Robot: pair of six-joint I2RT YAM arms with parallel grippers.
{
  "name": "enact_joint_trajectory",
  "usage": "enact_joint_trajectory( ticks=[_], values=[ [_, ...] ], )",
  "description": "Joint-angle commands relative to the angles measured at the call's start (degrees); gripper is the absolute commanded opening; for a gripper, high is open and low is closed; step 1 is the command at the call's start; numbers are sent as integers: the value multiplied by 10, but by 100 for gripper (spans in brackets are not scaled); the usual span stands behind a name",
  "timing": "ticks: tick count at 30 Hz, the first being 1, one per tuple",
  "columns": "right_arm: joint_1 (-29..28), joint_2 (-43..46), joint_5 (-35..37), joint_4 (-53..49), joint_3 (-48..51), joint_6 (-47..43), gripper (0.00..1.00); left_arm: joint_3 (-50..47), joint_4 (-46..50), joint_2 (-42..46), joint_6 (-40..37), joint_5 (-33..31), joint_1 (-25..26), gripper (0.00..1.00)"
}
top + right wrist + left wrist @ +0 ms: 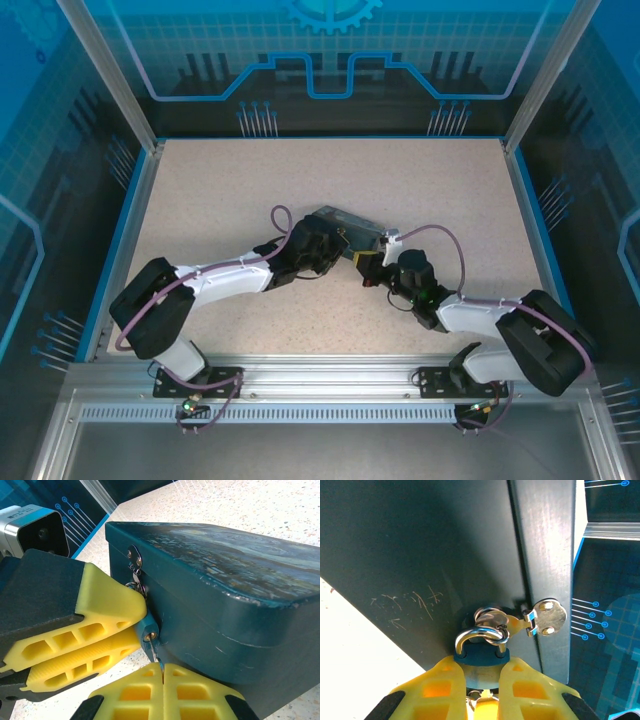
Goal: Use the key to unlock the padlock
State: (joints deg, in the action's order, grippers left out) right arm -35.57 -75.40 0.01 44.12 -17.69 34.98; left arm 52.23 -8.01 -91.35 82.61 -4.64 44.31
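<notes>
**A:** The right gripper (163,674) is pinched tight, its yellow fingers meeting, and the key (154,652) pokes out from between the tips.

**B:** And the other one?

**A:** The left gripper (481,666) is clamped on the padlock (480,655), one finger on each side of the blue body (a snug hold, the jaws parted only by the lock's own width).

**B:** Where does the padlock sit?

**A:** Against the front of the box (225,605). Its shackle (479,636) is looped through the ring just below the hasp (547,616), and both legs look seated in the body.

**B:** Is the key in?

**A:** Its tip meets the keyhole on the padlock's end face, which is turned toward the right gripper. I can't tell from here how deep it goes.

**B:** And the box?

**A:** It sits about mid-table (400,180), skewed to the edges, with its painted lid shut. The two arms reach in from either side and their grippers nearly touch at its near face.
</notes>
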Motion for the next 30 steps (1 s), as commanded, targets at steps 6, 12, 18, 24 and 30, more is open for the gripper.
enact_joint_trajectory(
  ticks=[6, 12, 18, 24, 30],
  values=[
    [16, -27, -48, 89, 2, -13, 0, 9, -24, 2, 0, 26, 4, 12],
    [30, -62, -75, 106, -13, -22, 0, 16, -22, 2, -2, 37, 4, 12],
    [30, -107, -103, 144, -30, -18, 0, 20, -24, 2, -1, 36, 4, 12],
    [30, -120, -108, 152, -42, -20, 0, 25, -25, -6, -3, 43, 5, 12],
    [39, -108, -107, 136, -47, -37, 0, 22, -16, -12, -12, 50, 5, 12]
  ],
)
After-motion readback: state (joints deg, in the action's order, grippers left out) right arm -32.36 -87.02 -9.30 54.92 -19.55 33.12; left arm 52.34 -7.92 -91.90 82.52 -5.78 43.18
